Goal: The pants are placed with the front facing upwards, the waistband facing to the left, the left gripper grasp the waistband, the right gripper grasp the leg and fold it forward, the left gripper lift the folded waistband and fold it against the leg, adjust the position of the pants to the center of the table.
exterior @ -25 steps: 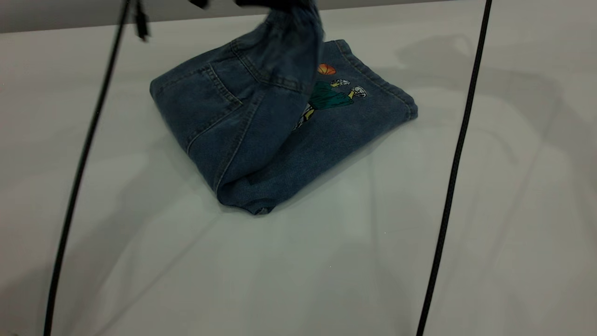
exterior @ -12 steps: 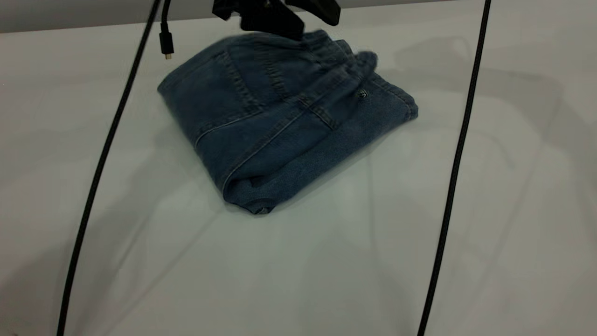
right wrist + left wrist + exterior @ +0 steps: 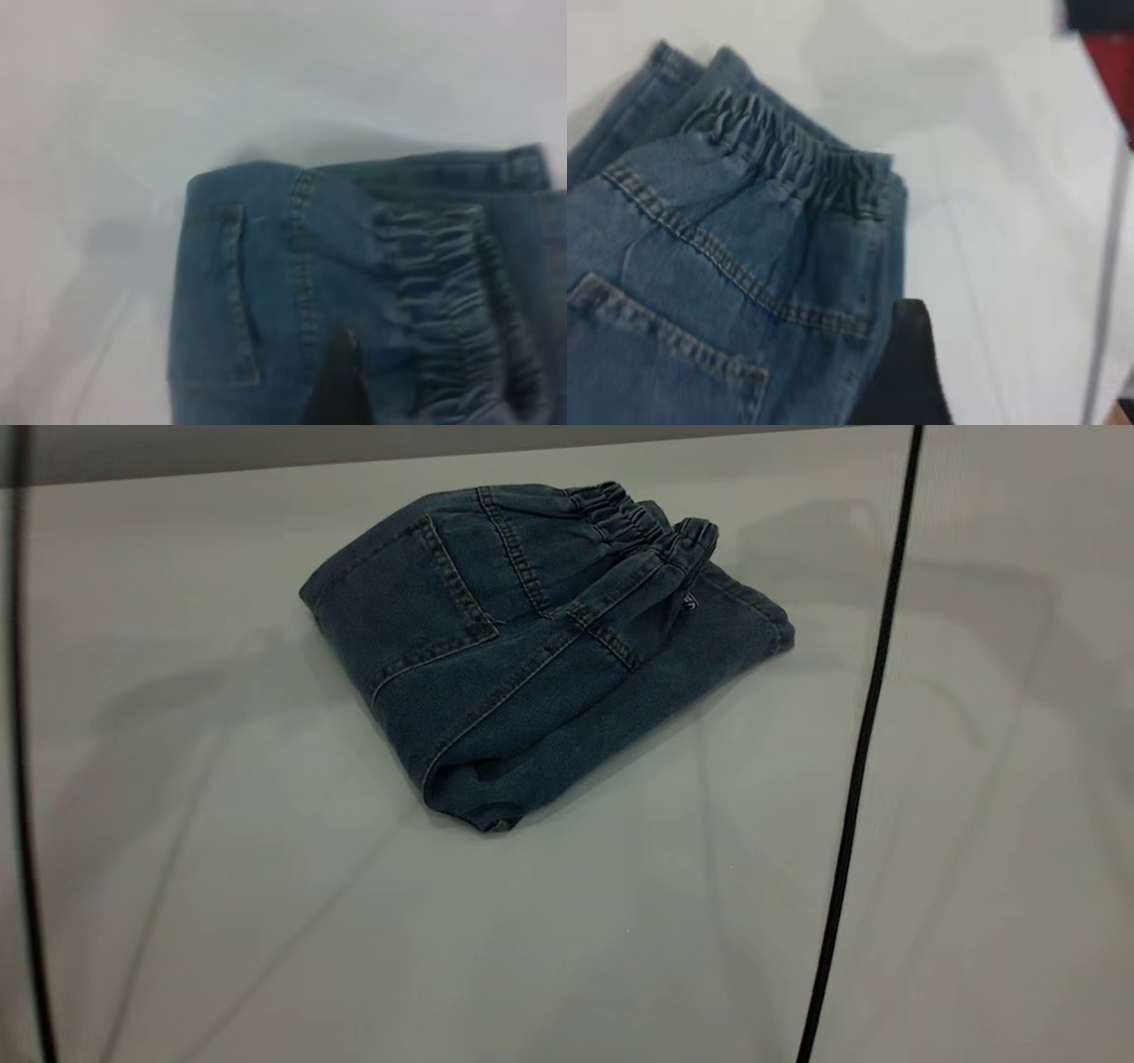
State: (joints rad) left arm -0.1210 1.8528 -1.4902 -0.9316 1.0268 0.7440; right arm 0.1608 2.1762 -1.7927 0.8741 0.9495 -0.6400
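The pants (image 3: 532, 655) lie folded into a compact bundle on the table (image 3: 567, 939), toward its far side. The gathered waistband (image 3: 620, 514) rests on top, over the leg (image 3: 753, 615), whose hem peeks out at the right. Neither gripper shows in the exterior view. In the left wrist view my left gripper (image 3: 1014, 372) hovers beside the waistband (image 3: 797, 159), with only one fingertip showing. In the right wrist view my right gripper (image 3: 403, 403) hangs over the pants near the waistband (image 3: 443, 292). One lone fingertip (image 3: 341, 376) shows, with nothing held.
Two thin black cables hang across the exterior view, one at the right (image 3: 855, 779) and one at the far left edge (image 3: 22, 779). A red and black object (image 3: 1112, 71) stands at the table's side in the left wrist view.
The lifted waistband half was carried over and laid down on the leg, covering the cartoon print. The left gripper let go and moved out of the exterior view, its cable swinging left.
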